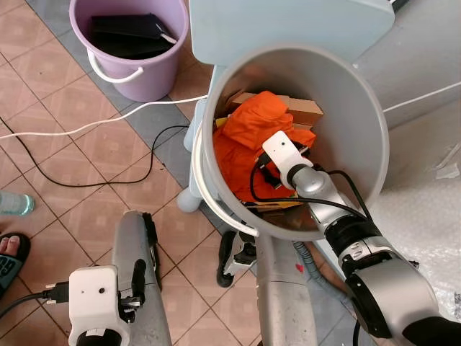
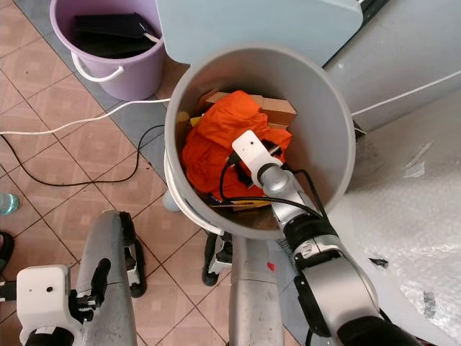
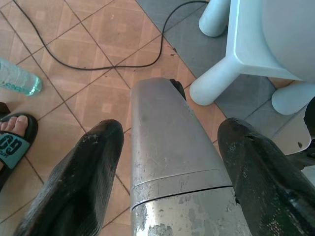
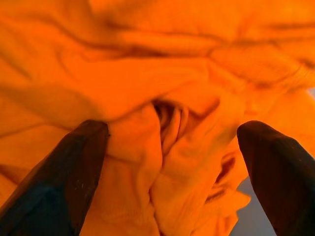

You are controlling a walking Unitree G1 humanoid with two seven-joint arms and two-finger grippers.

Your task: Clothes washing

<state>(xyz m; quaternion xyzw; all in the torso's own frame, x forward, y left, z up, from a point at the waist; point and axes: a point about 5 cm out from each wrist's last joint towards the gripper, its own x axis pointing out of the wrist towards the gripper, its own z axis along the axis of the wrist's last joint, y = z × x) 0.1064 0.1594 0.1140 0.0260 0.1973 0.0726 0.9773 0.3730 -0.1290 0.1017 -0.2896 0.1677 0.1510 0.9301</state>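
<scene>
Large grey plastic bucket [image 1: 364, 108] with white rim handle, standing on a pale blue plastic stool [image 1: 288, 21]; inside, a crumpled bright orange cloth garment [image 1: 248, 137] heaped over brown cardboard boxes [image 1: 306, 109]. Right gripper [image 4: 167, 142] reached down into the bucket, its two black fingers [image 4: 74, 167] spread wide apart with folds of the orange garment beyond their tips, nothing between them. White wrist housing of the right arm [image 1: 284, 151] just above the cloth, black cables looping beside it.

Left gripper [image 3: 170, 147] hanging low beside the robot's silver leg [image 3: 167, 147], fingers [image 3: 78, 182] held apart on either side of it, nothing between them but the leg behind. White camera block of the left wrist [image 1: 94, 292] near the lower left in the head view.

Lilac plastic bucket [image 1: 155, 76] with white handle on the brown tiled floor [image 1: 72, 202], well apart from the grey bucket, with a flat black object [image 1: 126, 32] inside. White cord [image 1: 86, 126] and thin black cable [image 1: 108, 180] lying across the tiles. Clear plastic bottle [image 3: 17, 78] lying near a person's foot in a black slide sandal [image 3: 12, 142]; teal strap printed with large white characters, only partly legible, possibly "60". Sheet of translucent bubble wrap [image 1: 418, 209] to the right.
</scene>
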